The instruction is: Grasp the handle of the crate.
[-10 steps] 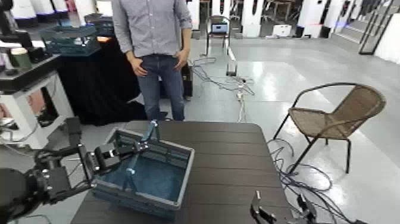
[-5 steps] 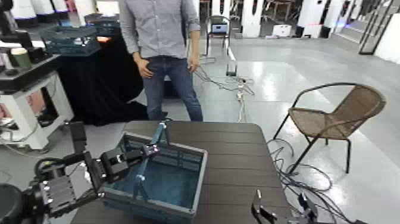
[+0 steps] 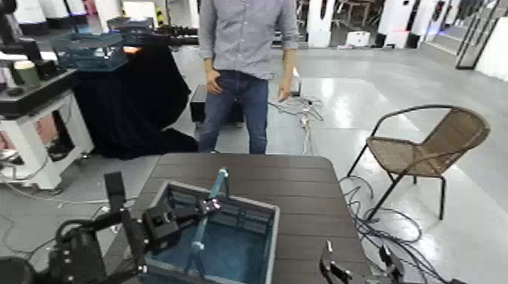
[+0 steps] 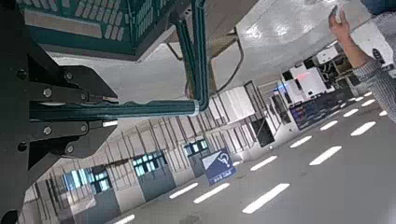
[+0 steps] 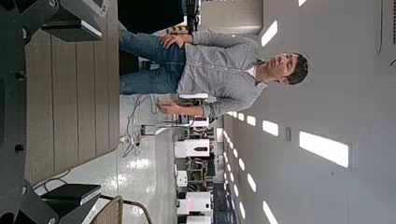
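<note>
Gripping the raised handle [image 3: 198, 248] of the blue crate [image 3: 274, 234], the left gripper [image 3: 215, 206] is closed above the left part of the brown table [image 3: 302, 196]. The right gripper [image 3: 357, 253] is open at the table's near right. Beyond stands a person [image 3: 246, 45].

The head view looks forward and down from above the near edge of the surface [image 3: 302, 196], taking in its two far corners, the crate [image 3: 227, 234] near its left edge, and the floor beyond. The left wrist view sits very close to the crate's handle [image 4: 140, 109], tilted, facing out past the crate to the room and ceiling; what it shows of the far room is small and hard to make out. The right wrist view lies sideways, looking across the surface to the person [image 5: 210, 75] beyond its far edge, whom the head view shares.
</note>
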